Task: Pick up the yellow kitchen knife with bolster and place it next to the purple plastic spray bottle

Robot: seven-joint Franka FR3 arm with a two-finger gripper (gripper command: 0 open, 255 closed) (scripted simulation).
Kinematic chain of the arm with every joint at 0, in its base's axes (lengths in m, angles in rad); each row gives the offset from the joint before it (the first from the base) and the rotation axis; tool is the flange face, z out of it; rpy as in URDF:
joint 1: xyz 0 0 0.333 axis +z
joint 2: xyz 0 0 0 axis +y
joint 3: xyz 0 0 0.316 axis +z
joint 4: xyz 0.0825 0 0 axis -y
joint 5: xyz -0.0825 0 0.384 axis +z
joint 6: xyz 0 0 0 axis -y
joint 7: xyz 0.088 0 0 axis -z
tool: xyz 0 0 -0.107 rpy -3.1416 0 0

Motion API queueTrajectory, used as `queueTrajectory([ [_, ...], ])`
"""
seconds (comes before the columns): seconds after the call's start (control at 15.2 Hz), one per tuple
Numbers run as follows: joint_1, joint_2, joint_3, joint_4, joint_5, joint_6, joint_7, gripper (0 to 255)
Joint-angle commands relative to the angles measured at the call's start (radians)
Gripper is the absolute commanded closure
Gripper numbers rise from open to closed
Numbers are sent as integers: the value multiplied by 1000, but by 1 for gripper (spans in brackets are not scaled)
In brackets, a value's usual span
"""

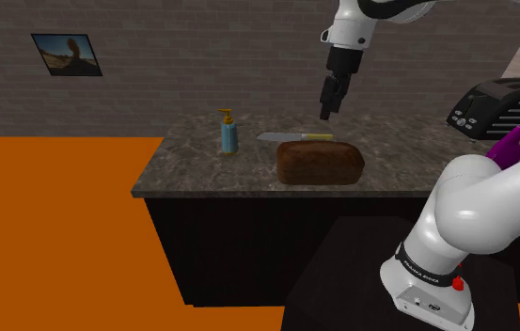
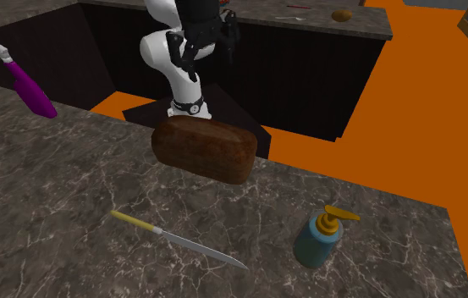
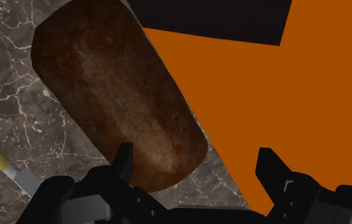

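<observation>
The pincer is hanging above the surface with its fingers spread wide and nothing between them. In the shoulder view it is hovering over the handle end of the yellow-handled kitchen knife, clear of it.

The knife is lying flat just behind the brown loaf of bread, its blade pointing toward the blue soap dispenser. The loaf is sitting close to the surface's edge on the stand's side. In the wrist view the open pincer is straddling the loaf's rounded end and that edge. The orange floor is showing beyond the edge, and the knife is lying off to the side, outside one finger.

In the second exterior view the knife is lying on open stone, with bare room all around it. The loaf is lying beyond it and the soap dispenser is standing off its blade tip. The purple spray bottle with its white trigger head is lying tilted, well apart from the knife, and a wide bare stretch of surface is running between them. In the shoulder view the spray bottle is peeking out from behind the white arm, near a black toaster.

The surface is dark veined stone over black cabinet fronts. A grey brick wall is carrying a framed picture, and the floor is spreading out orange.
</observation>
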Motion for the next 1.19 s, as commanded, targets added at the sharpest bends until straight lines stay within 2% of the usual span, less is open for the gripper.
queueTrajectory([
  [0.0,0,30,-40,-15,-29,51,-79,0],
  [0.33,12,143,-135,-25,-77,189,-259,0],
  [0.59,29,261,-210,-2,-89,298,-407,0],
  [0.86,55,401,-283,46,-66,400,-563,0],
  [1.12,78,560,-343,121,0,486,-735,0],
])
